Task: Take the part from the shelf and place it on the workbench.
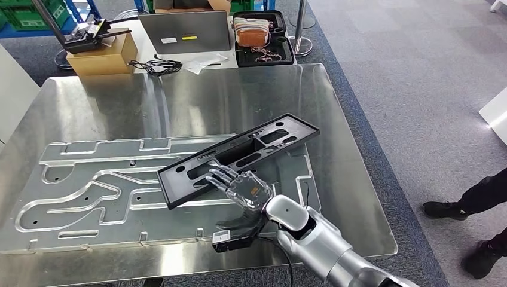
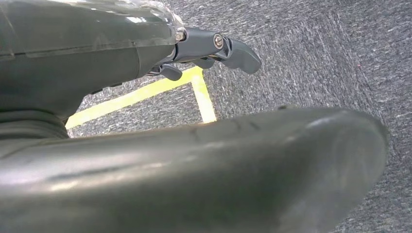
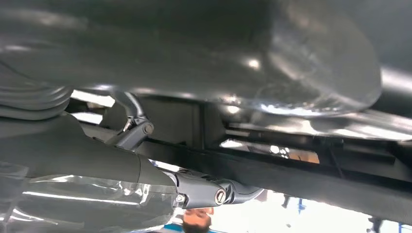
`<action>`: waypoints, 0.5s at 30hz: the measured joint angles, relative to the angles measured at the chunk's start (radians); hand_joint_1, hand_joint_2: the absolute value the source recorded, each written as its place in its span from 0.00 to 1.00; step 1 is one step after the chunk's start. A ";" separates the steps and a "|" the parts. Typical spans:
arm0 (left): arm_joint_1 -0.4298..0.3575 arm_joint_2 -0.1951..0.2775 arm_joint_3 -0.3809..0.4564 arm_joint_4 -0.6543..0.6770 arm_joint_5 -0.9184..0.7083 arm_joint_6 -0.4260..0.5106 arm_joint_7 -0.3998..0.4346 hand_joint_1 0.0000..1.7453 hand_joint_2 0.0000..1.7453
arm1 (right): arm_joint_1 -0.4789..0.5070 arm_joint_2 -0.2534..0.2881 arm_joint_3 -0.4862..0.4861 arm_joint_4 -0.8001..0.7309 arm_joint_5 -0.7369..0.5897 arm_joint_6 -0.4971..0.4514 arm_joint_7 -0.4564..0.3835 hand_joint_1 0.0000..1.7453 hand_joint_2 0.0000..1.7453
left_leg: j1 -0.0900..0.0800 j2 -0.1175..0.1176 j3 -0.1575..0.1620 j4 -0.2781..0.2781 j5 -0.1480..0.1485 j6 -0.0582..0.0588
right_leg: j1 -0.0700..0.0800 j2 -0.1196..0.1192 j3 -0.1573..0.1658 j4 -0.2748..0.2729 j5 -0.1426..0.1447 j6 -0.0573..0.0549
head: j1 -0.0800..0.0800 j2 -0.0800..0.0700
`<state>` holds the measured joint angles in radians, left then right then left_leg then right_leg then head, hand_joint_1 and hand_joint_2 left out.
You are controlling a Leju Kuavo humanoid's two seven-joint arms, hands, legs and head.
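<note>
The black part (image 1: 239, 156) is tilted up off the workbench (image 1: 335, 119) at the right hand (image 1: 242, 188) – fingers spread, gripping nothing – so lifting straight up is looking safest, avoiding any drag

My right robot hand (image 1: 242, 190) covers the near edge of the black part (image 1: 239, 156), hiding any contact beneath my palm. My right wrist view is blurred at close range. A person's legs are cut off at the frame's right edge.
</note>
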<state>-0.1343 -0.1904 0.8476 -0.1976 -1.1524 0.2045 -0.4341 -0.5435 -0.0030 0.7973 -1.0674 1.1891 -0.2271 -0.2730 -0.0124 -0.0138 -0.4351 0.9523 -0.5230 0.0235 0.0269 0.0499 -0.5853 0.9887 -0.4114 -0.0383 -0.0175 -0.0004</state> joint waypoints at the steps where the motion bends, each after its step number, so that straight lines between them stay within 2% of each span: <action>1: 0.000 0.000 0.000 0.000 0.000 0.000 0.000 0.00 0.00 | -0.028 -0.012 0.017 0.000 -0.019 0.014 -0.006 0.00 0.00 | 0.000 0.000 0.000 0.000 0.000 0.000 | 0.000 0.000 0.000 0.000 0.000 0.000 | 0.000 0.000; 8: 0.002 0.001 0.000 0.000 0.006 -0.001 -0.004 0.00 0.00 | -0.170 -0.066 0.126 0.000 -0.136 0.060 -0.010 0.00 0.00 | 0.000 0.000 -0.001 0.000 0.000 0.000 | 0.000 0.000 -0.001 0.000 0.000 0.000 | 0.000 0.000; 15: 0.002 0.001 0.000 0.000 0.004 -0.001 -0.007 0.00 0.00 | -0.216 -0.090 0.179 -0.013 -0.167 0.057 0.021 0.00 0.00 | 0.000 -0.001 -0.003 0.000 0.000 0.000 | 0.000 0.000 -0.003 0.000 0.000 0.000 | 0.000 0.000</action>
<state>-0.1318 -0.1896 0.8476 -0.1976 -1.1481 0.2037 -0.4410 -0.7596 -0.0927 0.9760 -1.0802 1.0225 -0.1698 -0.2521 -0.0128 -0.0151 -0.4382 0.9524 -0.5229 0.0238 0.0265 0.0496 -0.5886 0.9888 -0.4112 -0.0379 -0.0175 -0.0004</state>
